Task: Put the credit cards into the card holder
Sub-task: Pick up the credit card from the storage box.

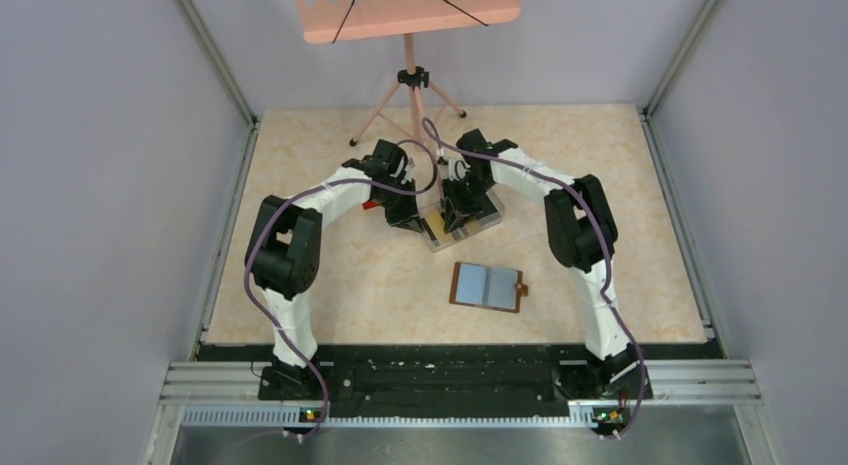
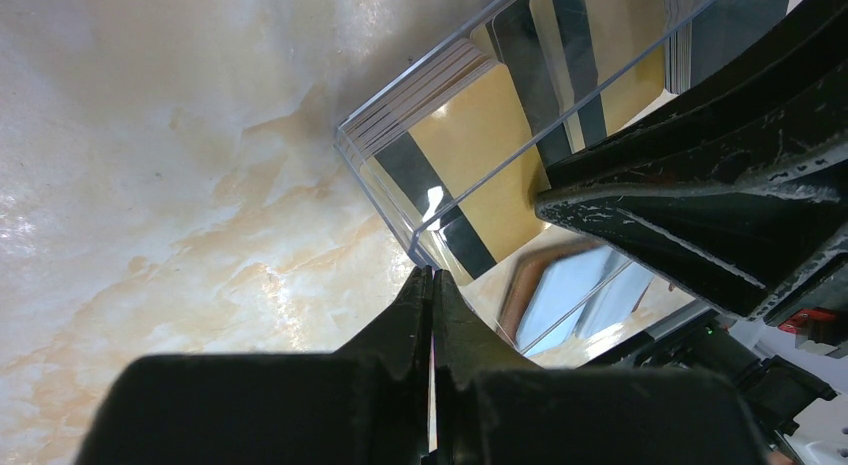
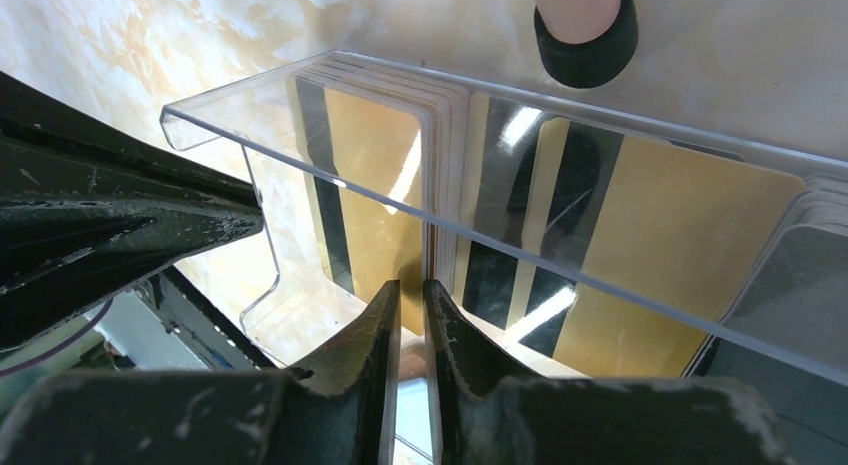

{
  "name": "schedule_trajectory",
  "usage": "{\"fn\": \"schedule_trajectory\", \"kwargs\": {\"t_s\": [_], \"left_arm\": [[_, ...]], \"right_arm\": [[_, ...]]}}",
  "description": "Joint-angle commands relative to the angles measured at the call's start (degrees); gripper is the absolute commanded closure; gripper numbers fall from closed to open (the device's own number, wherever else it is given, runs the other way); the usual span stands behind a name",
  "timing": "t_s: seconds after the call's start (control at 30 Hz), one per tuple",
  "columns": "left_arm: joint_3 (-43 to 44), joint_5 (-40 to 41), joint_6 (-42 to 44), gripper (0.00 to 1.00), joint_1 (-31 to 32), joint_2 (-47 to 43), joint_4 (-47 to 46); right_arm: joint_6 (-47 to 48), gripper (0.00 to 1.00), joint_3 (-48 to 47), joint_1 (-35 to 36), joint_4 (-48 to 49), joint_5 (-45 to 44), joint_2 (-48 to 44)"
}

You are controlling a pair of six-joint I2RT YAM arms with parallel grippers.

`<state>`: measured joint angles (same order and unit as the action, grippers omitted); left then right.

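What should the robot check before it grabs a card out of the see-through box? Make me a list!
1. Card holder lying open, ready for cards: ok.
2. Credit cards inside the clear box: ok.
3. Both grippers right at the box: ok.
4. Left gripper open enough to grab: not ok, its fingers are pressed together.
5. Right gripper holding a card: cannot tell, only a narrow gap shows at the box's edge.

The clear box (image 1: 488,217) is hemmed by the left gripper (image 1: 412,223) at 9 o'clock and tripod legs (image 1: 378,115) at 12; table (image 1: 390,285) lies open at 7; card holder (image 1: 487,286) at 6.
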<state>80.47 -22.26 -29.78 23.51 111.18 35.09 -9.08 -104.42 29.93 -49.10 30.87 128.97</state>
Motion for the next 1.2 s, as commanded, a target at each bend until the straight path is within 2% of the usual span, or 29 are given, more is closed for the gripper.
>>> {"fn": "schedule_trajectory", "kwargs": {"t_s": [0.0, 0.43, 0.57, 0.63, 0.73, 0.83, 0.9, 1.0, 1.1, 1.17], "left_arm": [[0.32, -1.45, 0.88, 1.0, 0.66, 2.1, -0.45], [0.17, -1.73, 1.12, 1.0, 0.66, 2.01, -0.35], [0.17, -1.82, 1.13, 1.0, 0.66, 1.99, -0.37], [0.14, -1.82, 1.13, 1.0, 0.66, 1.98, -0.36], [0.02, -1.91, 1.13, 1.0, 0.66, 1.99, -0.36], [-0.11, -1.91, 1.04, 1.0, 0.66, 1.87, -0.44], [-0.05, -1.89, 1.06, 1.0, 0.66, 1.9, -0.55], [0.19, -1.97, 1.04, 1.0, 0.66, 2.1, -0.46], [0.27, -1.94, 1.04, 1.0, 0.66, 2.04, -0.46], [0.17, -1.98, 1.04, 1.0, 0.65, 2.11, -0.42]], "right_arm": [[0.62, 0.84, -2.65, 1.78, -0.38, 2.21, -3.08], [1.66, 0.6, -4.17, 2.82, -0.47, 3.35, -3.57], [3.0, 0.44, -4.04, 3.43, -0.73, 1.59, -3.59], [3.48, 0.4, -4.11, 3.55, -0.88, 1.06, -3.29], [4.11, 0.4, -4.71, 3.65, -1.59, 0.4, -2.82], [3.89, 0.61, -5.28, 3.74, -1.94, 0.13, -2.66], [3.9, 0.69, -5.79, 3.88, -2.56, -0.61, -2.69], [3.86, 0.7, -6.57, 4.15, -4.06, -3.38, -2.59], [3.63, 0.6, -6.75, 4.19, -4.64, -5.6, -2.41], [3.62, 0.57, -6.71, 4.17, -4.77, -6.41, -2.37]]}}
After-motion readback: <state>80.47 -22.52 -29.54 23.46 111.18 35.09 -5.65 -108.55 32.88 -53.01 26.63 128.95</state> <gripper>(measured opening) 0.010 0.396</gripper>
